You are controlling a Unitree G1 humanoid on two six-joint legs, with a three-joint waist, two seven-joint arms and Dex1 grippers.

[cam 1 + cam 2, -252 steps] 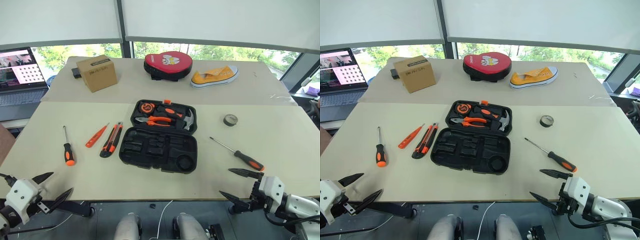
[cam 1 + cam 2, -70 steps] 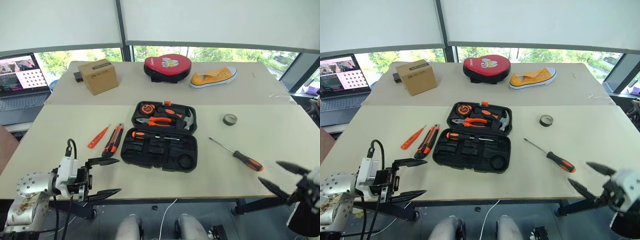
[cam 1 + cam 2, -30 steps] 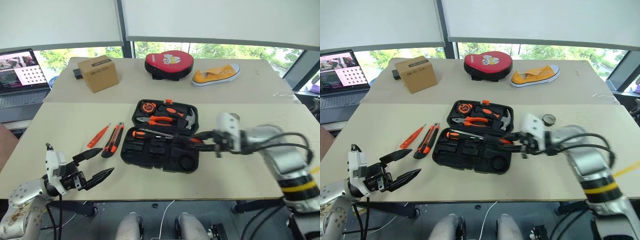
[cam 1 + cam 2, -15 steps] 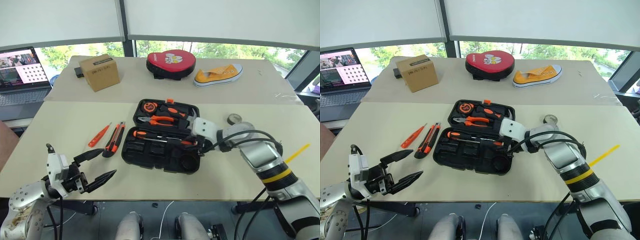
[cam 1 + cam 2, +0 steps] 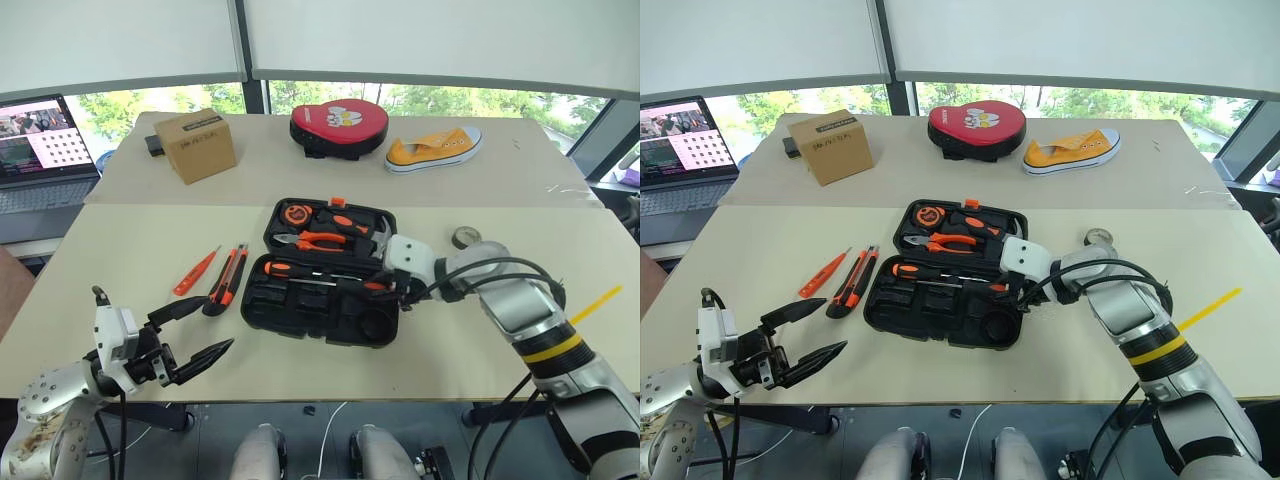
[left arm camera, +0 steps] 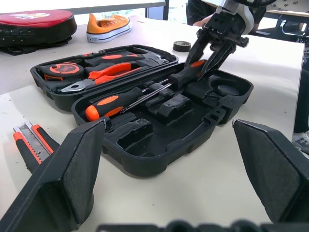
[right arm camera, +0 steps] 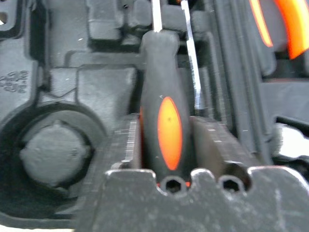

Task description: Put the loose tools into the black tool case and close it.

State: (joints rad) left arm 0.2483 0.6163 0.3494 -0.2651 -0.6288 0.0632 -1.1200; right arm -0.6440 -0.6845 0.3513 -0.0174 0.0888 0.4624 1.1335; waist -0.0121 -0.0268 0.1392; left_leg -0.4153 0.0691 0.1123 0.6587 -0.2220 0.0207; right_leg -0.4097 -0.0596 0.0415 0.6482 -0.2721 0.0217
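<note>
Rubber-and-steel, the second screwdriver [image 5: 345, 282] looks stiff, light, thin-shafted; we'd take it by the fat handle, never the shaft. Head cam: it lies across the near half of the black tool case [image 5: 322, 310] on the bench [image 5: 130, 250], right claw [image 5: 398, 290] at its handle end. L wrist cam: left claw [image 6: 169, 164] spread wide, holding nothing, aimed at the case. R wrist cam: the handle sits between the right claw's fingers [image 7: 212, 145]; grip vs. release, we can't tell.

- We see the tool case [image 5: 325, 270] lying open mid-tabletop [image 5: 120, 250], two screwdrivers [image 5: 300, 271] in its near half.
- The utility knife [image 5: 226, 279] and tester screwdriver [image 5: 195, 271] lie left of it.
- The tape roll [image 5: 465, 237] sits right.
</note>
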